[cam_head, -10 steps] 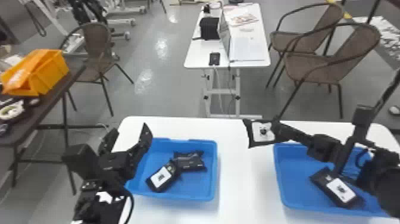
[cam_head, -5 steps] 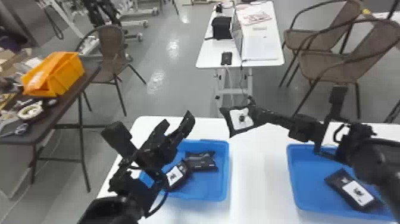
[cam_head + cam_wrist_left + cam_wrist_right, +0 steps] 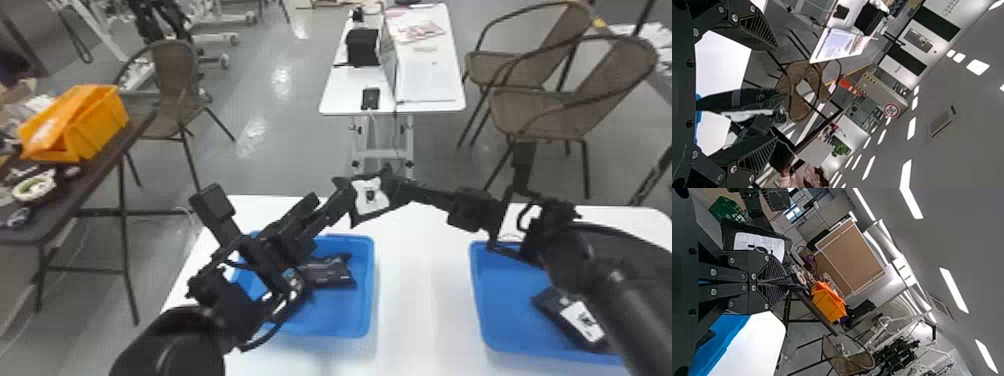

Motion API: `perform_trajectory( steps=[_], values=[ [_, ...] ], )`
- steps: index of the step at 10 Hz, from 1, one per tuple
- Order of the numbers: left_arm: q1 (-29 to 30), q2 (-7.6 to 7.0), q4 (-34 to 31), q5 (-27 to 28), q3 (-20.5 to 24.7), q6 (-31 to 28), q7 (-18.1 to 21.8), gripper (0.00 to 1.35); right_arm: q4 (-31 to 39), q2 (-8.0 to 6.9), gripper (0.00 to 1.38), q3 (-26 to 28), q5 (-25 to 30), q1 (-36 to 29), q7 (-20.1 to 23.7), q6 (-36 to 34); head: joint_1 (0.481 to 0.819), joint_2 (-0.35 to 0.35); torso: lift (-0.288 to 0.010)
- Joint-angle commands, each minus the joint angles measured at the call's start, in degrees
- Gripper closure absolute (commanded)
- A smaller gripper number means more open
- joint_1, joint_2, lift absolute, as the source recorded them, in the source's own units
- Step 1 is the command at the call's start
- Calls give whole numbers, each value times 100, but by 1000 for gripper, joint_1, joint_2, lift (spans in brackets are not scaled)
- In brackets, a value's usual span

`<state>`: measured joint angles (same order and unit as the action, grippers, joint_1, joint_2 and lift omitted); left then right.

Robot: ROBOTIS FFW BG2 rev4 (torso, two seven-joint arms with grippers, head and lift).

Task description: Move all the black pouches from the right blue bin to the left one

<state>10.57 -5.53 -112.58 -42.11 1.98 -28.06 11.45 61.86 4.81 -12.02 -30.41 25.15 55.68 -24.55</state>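
1. Change: my left gripper [image 3: 777, 94] has swung up and inward from over the left blue bin [image 3: 350, 316], and its fingers now straddle the black pouch [image 3: 370, 196] held by my right gripper [image 3: 786, 282]. Reads as a handover being set up, so this pouch looks part-way through its transfer.
2. Grippers: left spread wide, pouch between the fingers, no grip on it; can't tell whether either finger touches. Right pinched narrow on the pouch's edge.
3. Held pouch: up above the white table [image 3: 425, 305], between the two bins. Dark, flat, pointed corners, white label with a dark mark facing the head camera. Looks thin side-on from the left wrist. Probably soft, likely to fold if squeezed off-centre.
4. Elsewhere: two dark pouches lie in the left bin; a labelled pouch [image 3: 575, 320] waits in the right blue bin [image 3: 505, 300], partly behind my right arm.
5. Next, my judgement: close left, confirm its hold, then release right. Letting go early risks a drop onto the table.
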Motion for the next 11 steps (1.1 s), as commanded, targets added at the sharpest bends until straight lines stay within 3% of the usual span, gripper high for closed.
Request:
perform_trajectory(
  steps=[1,3,5,6,9,10,11],
  values=[
    [-108,-9,8,-113,-14,-358,41,233,-95,-41,1250,-29,-26,69,13,56,695,150,10],
    [-257,-141,26,-148,-119,-507,41,268,-201,-94,1250,-73,-53,140,39,117,695,141,10],
    [-354,-176,61,-86,-137,-666,103,734,-271,-164,1250,-143,-62,184,74,153,695,138,10],
    [-345,-132,26,63,-137,-736,41,1188,-306,-173,1250,-152,-70,157,83,153,695,140,10],
    [-169,26,0,124,-93,-402,-47,1216,-377,-173,1250,-143,-132,131,83,205,695,149,10],
    [-151,44,0,195,-84,-314,-47,1216,-385,-173,1174,-143,-149,122,74,241,695,151,10],
    [-108,96,0,388,-31,-156,-47,1216,-394,-173,639,-116,-185,78,66,311,695,153,10]
  ],
)
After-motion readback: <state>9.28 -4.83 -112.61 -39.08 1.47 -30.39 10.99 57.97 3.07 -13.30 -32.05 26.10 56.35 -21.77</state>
